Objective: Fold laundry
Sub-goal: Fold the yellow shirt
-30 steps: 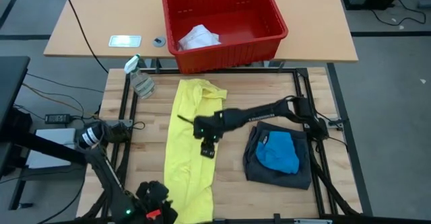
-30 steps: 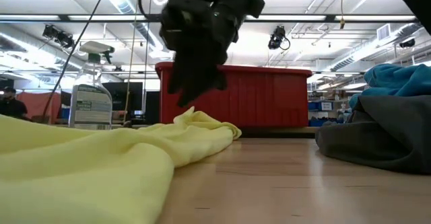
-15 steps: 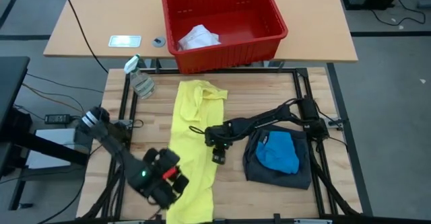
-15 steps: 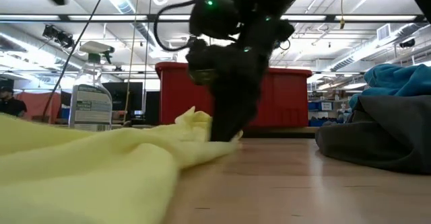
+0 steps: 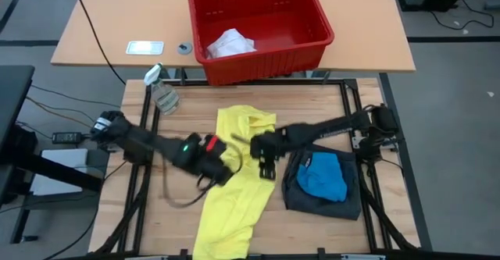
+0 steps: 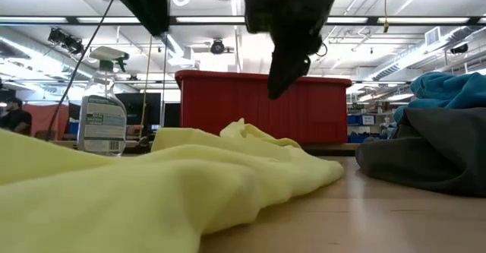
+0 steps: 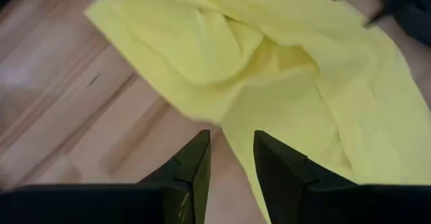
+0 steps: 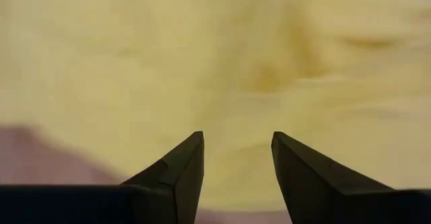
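Yellow shirt [image 5: 234, 182] newly bunched, skewed rightward.

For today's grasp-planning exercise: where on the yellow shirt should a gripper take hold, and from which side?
Probably the yellow shirt at its bunched upper end nearest the red basket, coming from above: the raised folds there give the fingers something to pinch, while the flatter lower part lies against the table.

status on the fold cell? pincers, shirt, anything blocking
Left pincer open, empty, at the yellow shirt edge. Right pincer open, empty, above the shirt. Shirt bunched, unfolded. Grey shorts with blue piece close beside the shirt.
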{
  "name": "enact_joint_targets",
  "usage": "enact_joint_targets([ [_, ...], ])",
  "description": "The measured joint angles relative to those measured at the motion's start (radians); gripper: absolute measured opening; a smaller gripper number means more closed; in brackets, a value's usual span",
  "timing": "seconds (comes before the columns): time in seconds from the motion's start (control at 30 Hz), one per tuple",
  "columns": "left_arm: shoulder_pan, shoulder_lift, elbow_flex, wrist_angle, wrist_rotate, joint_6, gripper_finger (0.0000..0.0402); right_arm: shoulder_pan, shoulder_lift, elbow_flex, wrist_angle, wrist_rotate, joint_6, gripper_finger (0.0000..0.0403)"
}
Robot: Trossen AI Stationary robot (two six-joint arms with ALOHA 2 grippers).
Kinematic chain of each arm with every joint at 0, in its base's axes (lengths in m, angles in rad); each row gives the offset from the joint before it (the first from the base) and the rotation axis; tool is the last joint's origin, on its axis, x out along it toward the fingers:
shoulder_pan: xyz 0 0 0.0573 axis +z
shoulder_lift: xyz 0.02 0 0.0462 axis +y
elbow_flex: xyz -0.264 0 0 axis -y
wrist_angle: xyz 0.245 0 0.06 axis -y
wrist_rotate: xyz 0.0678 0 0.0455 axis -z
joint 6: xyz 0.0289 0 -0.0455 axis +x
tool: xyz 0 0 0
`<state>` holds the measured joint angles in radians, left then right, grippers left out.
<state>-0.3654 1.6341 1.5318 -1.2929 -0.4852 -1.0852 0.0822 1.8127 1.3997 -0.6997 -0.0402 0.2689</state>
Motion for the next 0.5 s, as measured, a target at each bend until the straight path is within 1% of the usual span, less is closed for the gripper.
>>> enact_joint_targets([
  [0.1, 0.114, 0.000, -0.050, 0.139, 0.090, 0.155, 0.0116, -0.108, -0.039, 0.002, 0.003, 0.017, -0.020, 0.0182],
  [0.2, 0.220, 0.000, -0.112, 0.277, 0.171, 0.300, 0.0116, -0.221, -0.048, 0.004, 0.009, 0.004, -0.042, 0.0182],
  [0.33, 0.370, 0.000, -0.193, 0.415, 0.279, 0.415, 0.0116, -0.343, -0.046, 0.001, 0.002, -0.048, -0.059, 0.0182],
  [0.43, 0.474, 0.000, -0.252, 0.538, 0.345, 0.477, 0.0116, -0.416, -0.046, 0.003, 0.031, -0.029, -0.110, 0.0182],
  [0.5, 0.529, 0.000, -0.289, 0.639, 0.385, 0.490, 0.0116, -0.459, -0.033, 0.003, 0.078, -0.023, -0.172, 0.0182],
])
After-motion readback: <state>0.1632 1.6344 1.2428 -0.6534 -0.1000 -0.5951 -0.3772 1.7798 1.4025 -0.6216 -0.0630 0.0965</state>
